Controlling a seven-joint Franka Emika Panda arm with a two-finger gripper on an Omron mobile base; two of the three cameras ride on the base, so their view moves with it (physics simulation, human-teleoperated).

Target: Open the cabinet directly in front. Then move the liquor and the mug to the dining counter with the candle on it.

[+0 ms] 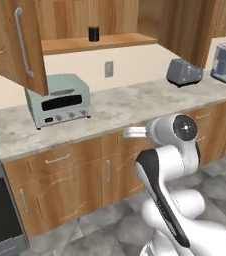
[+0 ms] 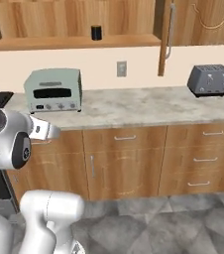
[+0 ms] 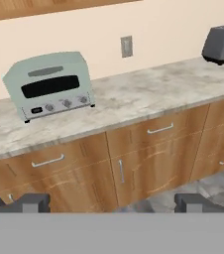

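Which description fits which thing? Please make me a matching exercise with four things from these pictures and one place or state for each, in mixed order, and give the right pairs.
Things:
1. mug
2. toaster oven
3. toaster
4. cabinet doors

Descriptions:
A. dark grey, standing at the right on the counter
B. swung open
C. pale green, standing at the left on the counter
D. black, standing on the cabinet shelf

Pairs: 1-D, 2-C, 3-A, 4-B
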